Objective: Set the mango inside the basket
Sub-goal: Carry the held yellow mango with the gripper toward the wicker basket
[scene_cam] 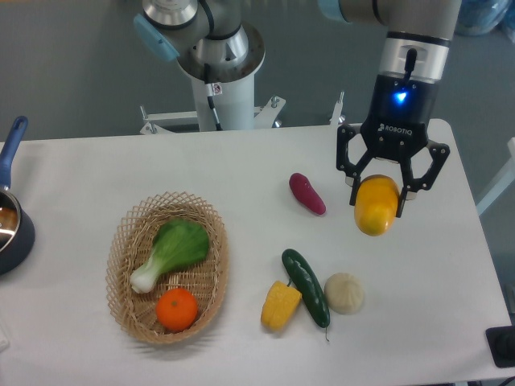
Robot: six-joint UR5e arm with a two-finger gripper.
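Note:
The mango (376, 207) is a glossy yellow oval with an orange blush, held upright between the fingers of my gripper (376, 201) above the right part of the white table. The gripper is shut on it and the mango's lower half hangs below the fingertips. The basket (133, 241) is an oval tan wicker basket at the left centre of the table, far to the left of the gripper. It holds a green bok choy (173, 251) and a round orange (176, 310).
A purple sweet potato (307, 194) lies left of the gripper. Below it lie a dark green cucumber (306, 286), a yellow bell pepper (280, 305) and a beige bun (344, 293). A dark blue pot (10, 221) sits at the left edge. The robot base (219, 72) stands behind the table.

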